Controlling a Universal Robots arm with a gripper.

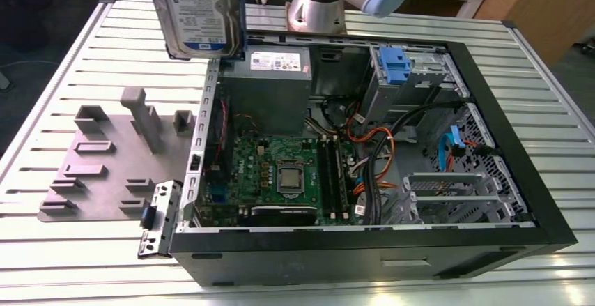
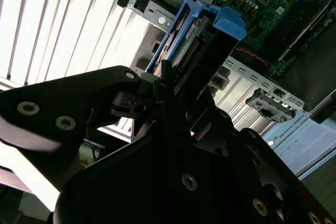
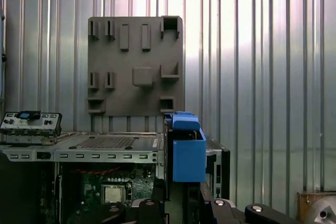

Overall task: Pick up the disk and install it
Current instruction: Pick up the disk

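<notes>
Exterior view first: the disk [image 1: 203, 13] hangs upright in the air with its white-and-blue label facing this camera. It is at the far end of the slatted table [image 1: 56, 264], on the exterior view's left of the arm [image 1: 321, 6]. Its lower edge sits over the far corner of the open computer case [image 1: 372, 257], near the grey power supply [image 1: 265, 65]. As far as I can judge it touches neither.

In the second wrist view the gripper [image 2: 176, 85] has its dark fingers [image 2: 157, 85] clamped on one thin end of the disk. The blue carrier rail [image 2: 210, 24] sticks out beyond them. I read that hold as deliberate: pinching one end leaves the rails and the far edge free, which a drive bay would need.

In the first wrist view I see the same blue carrier rail [image 3: 188, 150] edge-on, with the grey fixture plate [image 3: 135, 66] lying on the table beyond it and the motherboard [image 3: 113, 192] also in sight.

The case lies on its side with the panel off, so I judge its inside is reachable from above. A small blue clip [image 1: 394, 65] sits at the bays toward the exterior view's right, well apart from the disk. By my judgement the pick-up is done and the install is not.
</notes>
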